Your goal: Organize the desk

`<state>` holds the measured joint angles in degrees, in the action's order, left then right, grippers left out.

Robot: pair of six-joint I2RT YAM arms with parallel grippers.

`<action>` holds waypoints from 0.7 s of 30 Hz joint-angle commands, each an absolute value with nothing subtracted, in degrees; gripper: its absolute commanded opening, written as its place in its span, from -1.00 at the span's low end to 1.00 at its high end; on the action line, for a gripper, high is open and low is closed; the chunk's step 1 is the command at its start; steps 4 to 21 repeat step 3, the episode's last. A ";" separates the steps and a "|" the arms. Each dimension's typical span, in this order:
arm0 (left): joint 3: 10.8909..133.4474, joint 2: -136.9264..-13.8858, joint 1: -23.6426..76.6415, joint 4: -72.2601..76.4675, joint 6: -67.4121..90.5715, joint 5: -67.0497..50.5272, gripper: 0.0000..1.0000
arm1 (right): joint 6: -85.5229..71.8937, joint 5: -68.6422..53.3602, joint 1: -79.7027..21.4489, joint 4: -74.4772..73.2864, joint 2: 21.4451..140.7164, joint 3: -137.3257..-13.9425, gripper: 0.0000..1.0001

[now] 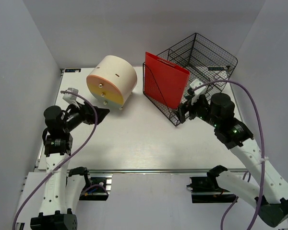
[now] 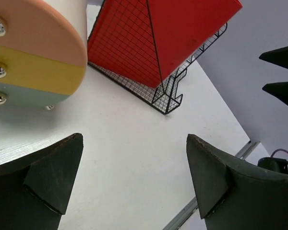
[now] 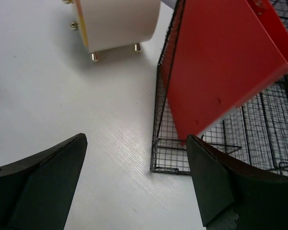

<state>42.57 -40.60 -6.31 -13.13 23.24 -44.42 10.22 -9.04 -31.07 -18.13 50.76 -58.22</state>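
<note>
Two items on the desk (image 1: pixel 149 143), which fills the mid of the top view w/ its metal rail (image 1: pixel 149 170) at the near edge; both sit at the far side: a round drawer unit (image 1: pixel 112 79) standing on its gold feet at left, and just beside it a black wire basket (image 1: pixel 206 57) w/ a red folder (image 1: pixel 166 79) leaning inside its front; looks mostly done to me, nothing loose showing, maybe just squaring up left; left jaws released, nothing between, aimed at the drawers; right jaws also spread and bare, near the basket's front corner; surface white, faint grain; plain grey walls (image 1: pixel 33 57) close around.
</note>
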 commanded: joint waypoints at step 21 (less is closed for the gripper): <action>41.32 -38.67 -6.24 -12.49 24.24 -47.37 0.96 | 9.23 -1.32 -30.15 -17.67 45.63 -54.94 0.78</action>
